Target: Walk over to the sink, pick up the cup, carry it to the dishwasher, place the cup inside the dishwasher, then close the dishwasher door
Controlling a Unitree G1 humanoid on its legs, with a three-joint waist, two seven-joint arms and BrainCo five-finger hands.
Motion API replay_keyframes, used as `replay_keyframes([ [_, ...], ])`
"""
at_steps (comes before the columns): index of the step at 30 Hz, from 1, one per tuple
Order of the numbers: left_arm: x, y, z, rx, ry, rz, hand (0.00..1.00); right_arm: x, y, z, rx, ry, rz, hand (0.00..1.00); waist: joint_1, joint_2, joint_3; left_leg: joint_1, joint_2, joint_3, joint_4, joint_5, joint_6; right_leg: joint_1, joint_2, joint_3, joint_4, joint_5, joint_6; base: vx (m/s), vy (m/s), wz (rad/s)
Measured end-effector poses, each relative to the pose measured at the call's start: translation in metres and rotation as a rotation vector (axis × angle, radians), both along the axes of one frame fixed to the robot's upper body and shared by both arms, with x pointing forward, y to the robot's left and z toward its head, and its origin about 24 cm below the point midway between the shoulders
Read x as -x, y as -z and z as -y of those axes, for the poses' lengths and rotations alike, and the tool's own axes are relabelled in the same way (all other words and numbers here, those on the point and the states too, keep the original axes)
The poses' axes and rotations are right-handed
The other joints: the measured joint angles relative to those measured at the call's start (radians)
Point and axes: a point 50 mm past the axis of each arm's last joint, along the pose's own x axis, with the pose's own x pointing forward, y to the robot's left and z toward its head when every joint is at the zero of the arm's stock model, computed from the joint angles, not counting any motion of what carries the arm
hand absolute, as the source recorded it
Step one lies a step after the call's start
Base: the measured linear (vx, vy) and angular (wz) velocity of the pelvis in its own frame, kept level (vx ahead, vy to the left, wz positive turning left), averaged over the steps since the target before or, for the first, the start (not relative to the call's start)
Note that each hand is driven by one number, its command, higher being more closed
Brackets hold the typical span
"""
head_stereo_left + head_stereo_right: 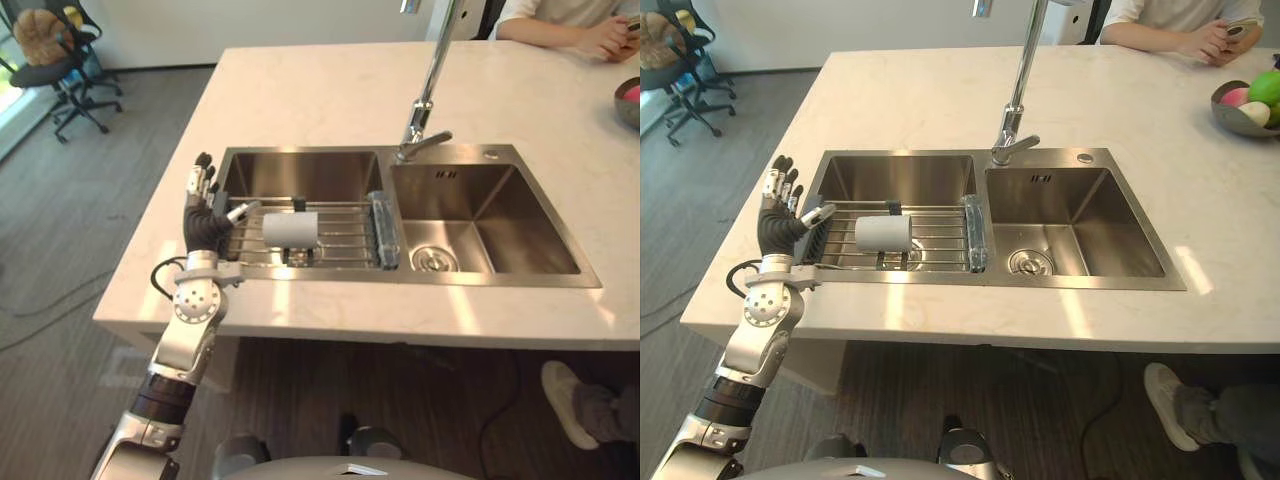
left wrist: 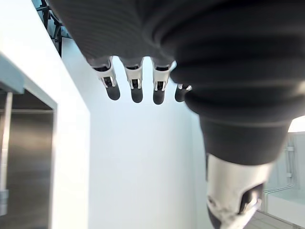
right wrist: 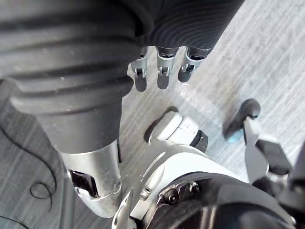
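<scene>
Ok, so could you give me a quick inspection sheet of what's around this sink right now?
surface: pale stone counter with a double steel sink, tap behind.
job's things: cup lying on its side on the wire rack over the left basin.
clutter: fruit bowl at the counter's far right.
hands: left hand open, raised beside the rack; right hand open, over the floor.
cables: nothing seen on the counter.
surroundings: person seated across; office chair.
</scene>
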Motion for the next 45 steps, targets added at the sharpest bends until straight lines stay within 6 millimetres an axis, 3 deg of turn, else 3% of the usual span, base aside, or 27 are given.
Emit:
replay_keyframes([
  [2, 0.007, -0.010, 0.004, -0.001, 0.044, 0.053, 0.00, -0.006, -0.001, 0.002, 0.004, -0.046, 0.003, 0.00, 0.017, -0.001, 0.004, -0.033, -0.002, -0.013, -0.110, 0.002, 0.002, 0.024, -0.019, 0.015, 0.001, -0.017, 0.004, 0.15, -0.012, -0.31],
  [4, 0.014, -0.020, 0.007, -0.002, 0.080, 0.110, 0.00, -0.010, -0.003, 0.003, 0.002, -0.080, 0.020, 0.00, 0.041, -0.001, 0.004, -0.039, -0.011, -0.042, -0.247, 0.090, -0.001, 0.037, -0.038, 0.037, 0.007, -0.032, 0.025, 0.16, 0.071, -0.46],
  [5, 0.017, -0.027, 0.011, -0.006, 0.114, 0.144, 0.00, -0.014, -0.003, 0.003, 0.000, -0.085, 0.030, 0.00, 0.039, 0.001, 0.002, -0.028, -0.016, -0.044, -0.342, 0.206, 0.009, 0.047, -0.045, 0.038, 0.007, -0.041, 0.047, 0.22, 0.145, -0.41],
  [7, 0.020, -0.031, 0.016, 0.003, 0.150, 0.165, 0.00, -0.014, -0.004, 0.005, 0.001, -0.080, 0.034, 0.00, 0.032, 0.020, -0.009, -0.008, -0.017, -0.046, -0.432, 0.353, 0.028, 0.047, -0.034, 0.039, 0.006, -0.049, 0.084, 0.21, 0.165, -0.16],
  [8, 0.020, -0.032, 0.017, 0.002, 0.166, 0.166, 0.00, -0.015, -0.004, 0.004, -0.003, -0.067, 0.038, 0.00, 0.026, 0.018, -0.015, 0.020, -0.021, -0.040, -0.480, 0.322, 0.027, 0.047, -0.038, 0.037, 0.006, -0.056, 0.095, 0.24, 0.195, 0.04],
  [11, 0.017, -0.032, 0.031, -0.010, 0.228, 0.149, 0.00, -0.019, -0.002, -0.009, -0.052, -0.013, 0.061, 0.00, 0.023, -0.011, -0.019, 0.090, -0.070, -0.042, -0.658, 0.320, 0.027, 0.046, -0.065, 0.034, -0.031, -0.039, 0.127, 0.20, 0.156, 0.09],
  [16, 0.009, -0.011, 0.038, -0.066, 0.258, 0.024, 0.00, -0.021, -0.001, -0.009, -0.049, -0.015, 0.049, 0.00, 0.017, -0.012, -0.022, 0.147, -0.087, -0.046, -0.729, 0.320, 0.027, 0.096, -0.067, 0.030, -0.088, -0.008, 0.151, 0.08, 0.036, -0.01],
  [19, 0.006, 0.007, 0.045, -0.161, 0.300, -0.049, 0.00, -0.021, -0.002, -0.004, -0.032, -0.049, 0.044, 0.00, 0.011, 0.015, -0.039, 0.154, -0.077, -0.056, -0.747, 0.320, 0.027, 0.096, -0.055, 0.026, -0.096, -0.004, 0.147, -0.04, -0.017, 0.02],
  [23, 0.011, 0.031, 0.069, -0.476, 0.365, -0.077, 0.00, -0.018, -0.004, 0.005, -0.011, -0.051, 0.034, 0.00, 0.000, 0.059, -0.066, 0.166, -0.045, -0.059, -0.802, 0.289, 0.026, 0.099, -0.014, 0.018, -0.138, 0.012, 0.146, -0.08, -0.006, 0.03],
  [24, 0.014, 0.037, 0.076, -0.599, 0.374, -0.069, 0.00, -0.017, -0.003, 0.004, -0.014, -0.051, 0.034, 0.00, 0.000, 0.054, -0.065, 0.169, -0.046, -0.052, -0.800, 0.281, 0.023, 0.103, -0.009, 0.027, -0.151, 0.022, 0.142, -0.13, 0.019, -0.20],
  [31, 0.022, 0.034, 0.080, -0.925, 0.128, 0.186, 0.00, -0.009, -0.002, 0.001, -0.028, -0.055, 0.044, 0.00, -0.008, 0.040, -0.075, 0.169, -0.043, -0.047, -0.814, 0.270, 0.020, 0.112, -0.009, 0.003, -0.205, 0.050, 0.129, -0.04, 0.005, -0.10],
  [37, 0.031, 0.030, 0.086, -0.965, 0.020, 0.348, 0.00, -0.003, -0.001, -0.001, -0.031, -0.043, 0.035, 0.00, -0.014, 0.040, -0.090, 0.183, -0.024, -0.027, -0.812, 0.267, 0.005, 0.113, 0.005, 0.009, -0.204, 0.064, 0.142, 0.09, -0.030, -0.10],
  [45, 0.016, 0.023, 0.092, -1.084, -0.013, 0.385, 0.00, -0.003, -0.001, 0.001, -0.029, 0.009, 0.080, 0.00, -0.041, 0.042, -0.093, 0.205, -0.020, 0.005, -0.812, 0.262, 0.001, 0.114, 0.007, 0.003, -0.204, 0.064, 0.142, 0.02, -0.007, -0.11],
])
